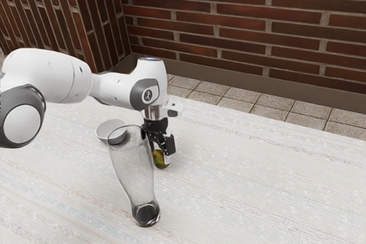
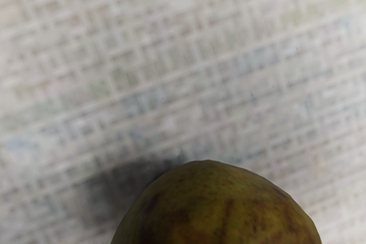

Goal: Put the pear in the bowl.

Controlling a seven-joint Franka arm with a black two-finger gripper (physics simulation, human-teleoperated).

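Note:
The black gripper (image 1: 161, 152) points down at the pear (image 1: 158, 157) in the exterior view, with its lower end around the fruit's upper part. Part of the pear is hidden by the gripper, and whether it is held cannot be made out. In the wrist view the rounded, green-brown pear (image 2: 220, 210) lies at the lower edge, just under the hand, with a dark shadow beside it. The small bowl (image 1: 103, 131), white outside and grey inside, stands on the table toward the exterior view's left from the gripper, partly behind the glass.
A tall clear glass vase (image 1: 132, 172) stands close to the gripper on the camera's side, its rim overlapping the bowl and the hand in the exterior view. The pale patterned tabletop (image 1: 257, 187) extends toward the exterior view's right. A brick wall rises beyond the table.

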